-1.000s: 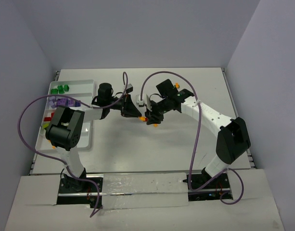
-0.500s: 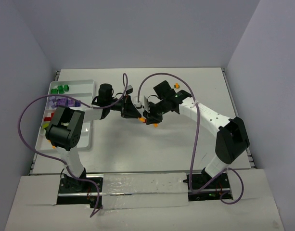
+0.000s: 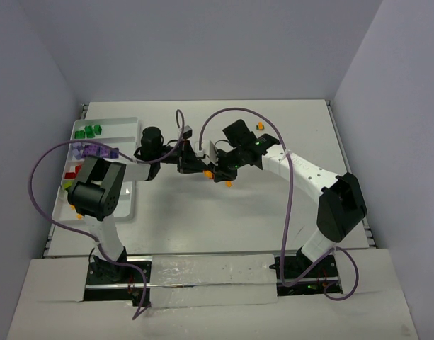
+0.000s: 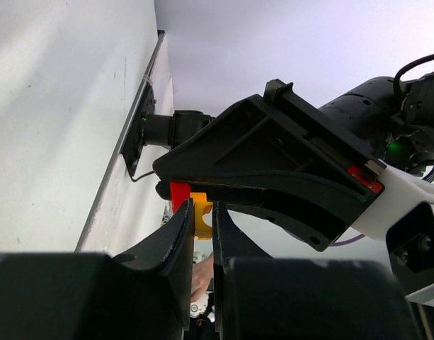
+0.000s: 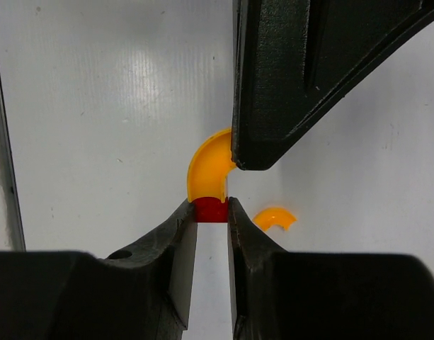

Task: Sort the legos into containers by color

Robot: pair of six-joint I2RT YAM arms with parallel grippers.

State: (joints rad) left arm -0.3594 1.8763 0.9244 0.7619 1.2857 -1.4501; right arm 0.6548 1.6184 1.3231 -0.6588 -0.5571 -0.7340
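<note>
My two grippers meet above the middle of the table. My right gripper (image 5: pixel 211 209) is shut on a small red lego (image 5: pixel 211 210) that is joined to a curved orange lego (image 5: pixel 206 173). My left gripper (image 4: pixel 203 209) is shut on that orange lego (image 4: pixel 201 212), with the red one (image 4: pixel 179 193) just beyond it. In the top view the left gripper (image 3: pixel 200 164) and right gripper (image 3: pixel 215 172) touch tip to tip. The white tray (image 3: pixel 132 122) at the far left holds dark green (image 3: pixel 89 130), purple (image 3: pixel 93 151), red (image 3: pixel 71 172) and lime (image 3: pixel 66 185) legos in separate compartments.
A loose curved orange lego (image 5: pixel 274 217) lies on the table just under the grippers; it also shows in the top view (image 3: pixel 229 184). Another orange lego (image 3: pixel 260 126) lies further back behind the right arm. White walls enclose the table.
Both grippers, still joined at the red and orange legos, have stayed in almost the same place. The left wrist has barely moved.
</note>
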